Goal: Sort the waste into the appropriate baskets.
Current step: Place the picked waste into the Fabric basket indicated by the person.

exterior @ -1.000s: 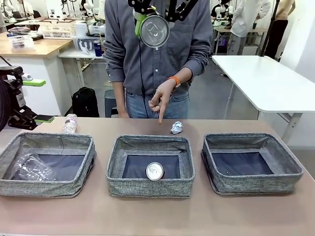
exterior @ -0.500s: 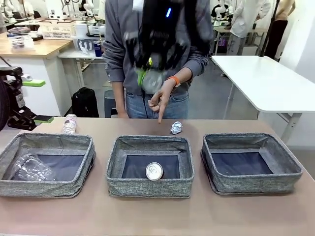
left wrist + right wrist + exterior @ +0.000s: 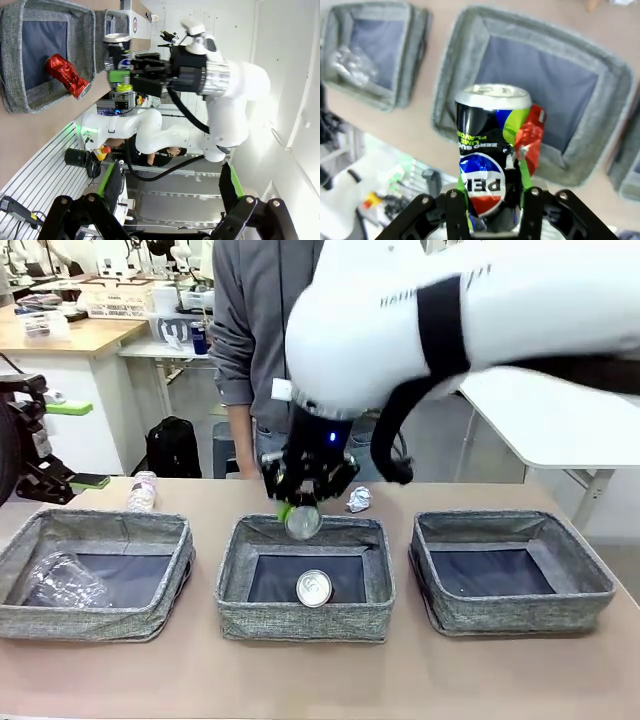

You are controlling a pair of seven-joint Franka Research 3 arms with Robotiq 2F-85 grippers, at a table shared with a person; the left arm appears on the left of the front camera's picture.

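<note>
Right gripper (image 3: 303,502) clamps a Pepsi can (image 3: 303,522) over the middle basket's (image 3: 300,621) far rim. A red can (image 3: 64,74) lies inside. Left gripper (image 3: 170,172), far left, gapes empty.

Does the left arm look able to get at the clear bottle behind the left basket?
Probably yes: the left gripper is open and empty, just left of the clear bottle, which sits on bare table behind the left basket, with nothing between them.
</note>
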